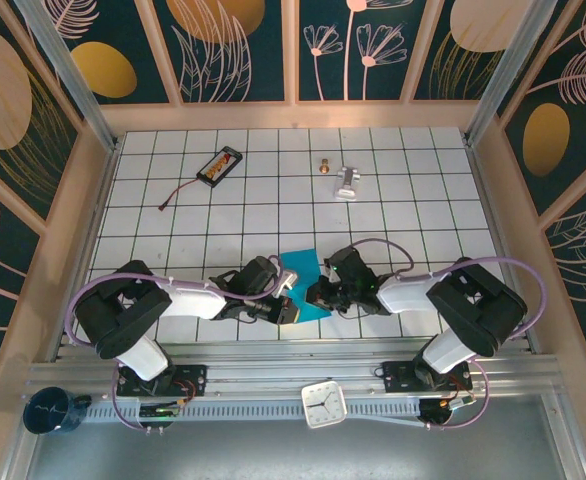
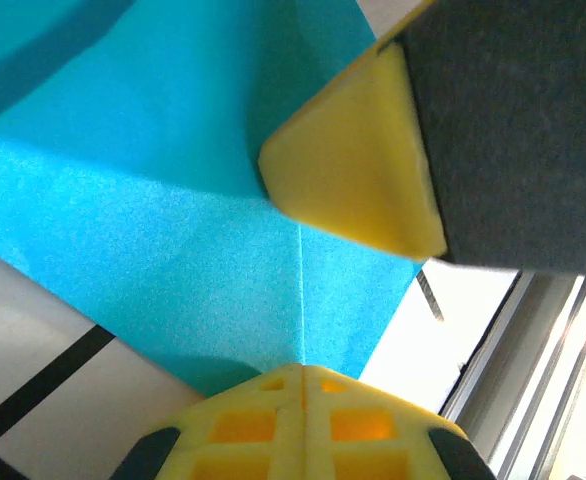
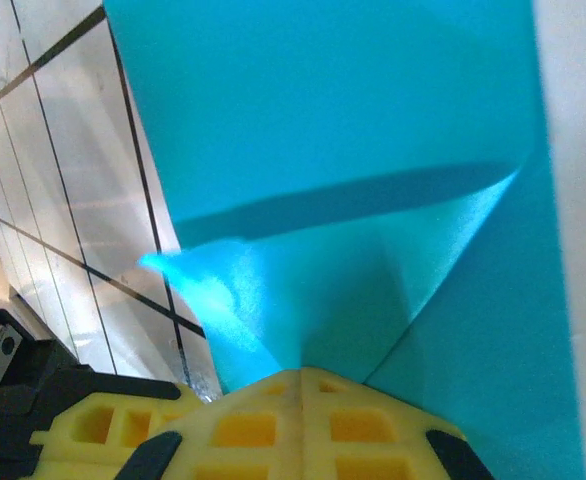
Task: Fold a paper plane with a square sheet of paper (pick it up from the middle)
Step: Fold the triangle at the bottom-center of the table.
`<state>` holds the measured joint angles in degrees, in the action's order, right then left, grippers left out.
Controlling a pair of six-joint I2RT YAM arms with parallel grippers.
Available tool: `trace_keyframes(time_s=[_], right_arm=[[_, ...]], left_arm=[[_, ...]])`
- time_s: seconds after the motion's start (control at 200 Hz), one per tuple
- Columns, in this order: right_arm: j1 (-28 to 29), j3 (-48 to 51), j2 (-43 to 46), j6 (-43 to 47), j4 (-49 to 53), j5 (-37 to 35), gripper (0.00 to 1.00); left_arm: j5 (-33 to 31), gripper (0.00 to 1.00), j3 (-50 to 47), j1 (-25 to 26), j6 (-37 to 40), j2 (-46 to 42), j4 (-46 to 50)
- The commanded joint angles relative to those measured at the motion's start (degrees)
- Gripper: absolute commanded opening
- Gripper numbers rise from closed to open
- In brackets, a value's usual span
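The square sheet of paper [image 1: 301,270] is teal-blue and partly folded, lying near the table's front between both arms. My left gripper [image 1: 290,303] meets it from the left and my right gripper [image 1: 319,291] from the right. In the left wrist view the left gripper [image 2: 301,372] is shut on the paper [image 2: 153,200] at the end of a crease, with the right gripper's yellow finger [image 2: 358,170] pressed close above. In the right wrist view the right gripper [image 3: 301,374] is shut on a folded part of the paper [image 3: 353,120], and a flap stands raised. The paper plane is not finished yet.
A black battery pack [image 1: 219,165] with a wire lies at the back left. A small silver metal piece [image 1: 347,182] and a brass bit [image 1: 324,166] lie at the back middle. A clock [image 1: 324,404] and a dark cup [image 1: 53,412] sit on the front rail.
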<state>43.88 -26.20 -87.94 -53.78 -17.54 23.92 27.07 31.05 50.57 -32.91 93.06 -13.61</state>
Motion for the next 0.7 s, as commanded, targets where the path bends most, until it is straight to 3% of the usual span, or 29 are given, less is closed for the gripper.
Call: trace_keyframes(time_s=[0.0, 0.696], right_arm=[[-2.65, -0.95, -1.15, 2.56, 4.84, -4.23, 0.01], [-16.17, -5.19, -6.32, 12.61, 8.56, -3.01, 0.00]], left_arm=[[-10.54, 0.00, -3.10, -0.27, 3.56, 6.85, 9.66], [-10.37, 0.00, -3.20, -0.26, 3.24, 7.33, 9.08]])
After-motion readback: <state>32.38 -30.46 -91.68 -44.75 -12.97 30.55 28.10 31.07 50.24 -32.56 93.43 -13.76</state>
